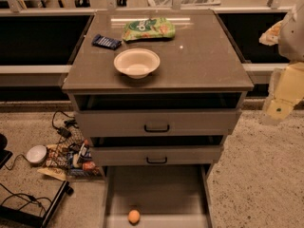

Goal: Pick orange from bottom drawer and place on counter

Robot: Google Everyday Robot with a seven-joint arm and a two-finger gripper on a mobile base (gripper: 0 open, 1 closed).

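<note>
The small round smooth orange fruit (134, 216) lies on the plain grey floor of the shallow grey bottom drawer (156, 189). This drawer is pulled out further than the others. The orange sits alone near the drawer's front edge, a little left of the middle.

Above it are 2 more grey drawers with black handles, the middle drawer (190, 155) and the top drawer (199, 121), each drawn out a short way.

On the cabinet's glossy grey-brown rectangular worktop (204, 56) stands a round white bowl (137, 62), near the front edge and left of centre. Behind it lies a green crinkled snack bag (148, 29), and to the left of that a flat dark blue packet (106, 42).

The robot's cream-coloured pincer (278, 109) hangs at the far right, off the cabinet's right side, about level with the top drawer and well apart from the orange. I cannot tell whether it is spread or pressed together, and nothing can be seen in it.

On the speckled floor to the left of the cabinet lie black cables (64, 127), a heap of small packets (71, 160) and a white round object (36, 154).
</note>
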